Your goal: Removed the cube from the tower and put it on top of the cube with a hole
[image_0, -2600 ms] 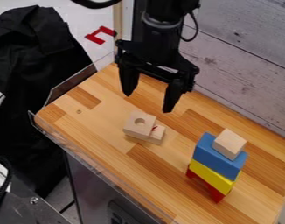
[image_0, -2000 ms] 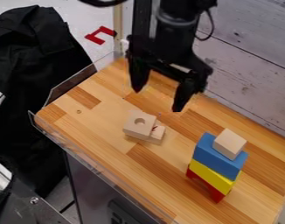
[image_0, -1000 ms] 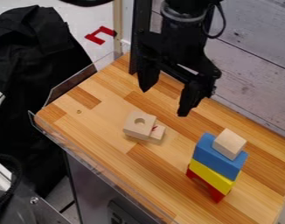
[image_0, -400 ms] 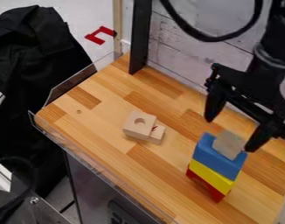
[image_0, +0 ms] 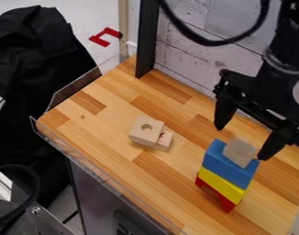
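Clearly, the wooden cube (image_0: 240,152) atop the tower (image_0: 224,184) lay close to the claw (image_0: 240,143), toward six o'clock in view, the claw's fingers spread and empty.

Here on the counter (image_0: 109,124), the cube with a hole (image_0: 140,134) sits left of the tower (image_0: 224,180) and farther back, well apart. A small block (image_0: 167,141) pokes out at its right! Over on the tower, a cube (image_0: 240,152) rests right on top, with the wall (image_0: 191,59) behind.

One plain cube (image_0: 240,152), one holed cube (image_0: 141,133), one marked block (image_0: 166,141), one blue block (image_0: 226,166), one yellow block (image_0: 223,184), one red block (image_0: 228,204).
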{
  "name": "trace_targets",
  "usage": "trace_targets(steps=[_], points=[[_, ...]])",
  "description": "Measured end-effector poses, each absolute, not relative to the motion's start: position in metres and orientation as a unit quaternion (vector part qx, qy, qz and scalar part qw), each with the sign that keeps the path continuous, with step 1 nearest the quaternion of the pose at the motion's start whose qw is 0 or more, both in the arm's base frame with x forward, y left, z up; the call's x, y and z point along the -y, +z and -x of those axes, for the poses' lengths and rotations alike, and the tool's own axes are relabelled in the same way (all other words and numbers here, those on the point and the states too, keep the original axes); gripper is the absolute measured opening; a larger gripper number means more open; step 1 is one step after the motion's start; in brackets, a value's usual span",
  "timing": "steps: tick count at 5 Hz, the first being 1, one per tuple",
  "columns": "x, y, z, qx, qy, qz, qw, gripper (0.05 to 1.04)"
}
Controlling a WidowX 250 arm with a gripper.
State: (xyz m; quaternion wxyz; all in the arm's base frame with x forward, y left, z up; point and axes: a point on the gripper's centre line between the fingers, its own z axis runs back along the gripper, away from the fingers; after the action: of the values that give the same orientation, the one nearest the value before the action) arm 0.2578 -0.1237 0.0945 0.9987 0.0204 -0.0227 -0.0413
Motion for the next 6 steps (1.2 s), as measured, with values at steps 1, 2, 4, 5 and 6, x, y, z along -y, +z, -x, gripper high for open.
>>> trace_targets(steps=[1,2,4,5,6], points=[[0.126,0.093,-0.256,0.024,-0.036,-0.008,0.999,1.000],[0.127,0.092,-0.258,0.022,-0.031,0.004,0.999,1.000],[0.129,0.076,-0.257,-0.002,-0.033,0.005,0.999,1.000],[0.125,0.074,-0.260,-0.006,-0.023,0.011,1.000,1.000],[0.120,0.070,-0.261,-0.012,-0.009,0.020,1.000,0.994]])
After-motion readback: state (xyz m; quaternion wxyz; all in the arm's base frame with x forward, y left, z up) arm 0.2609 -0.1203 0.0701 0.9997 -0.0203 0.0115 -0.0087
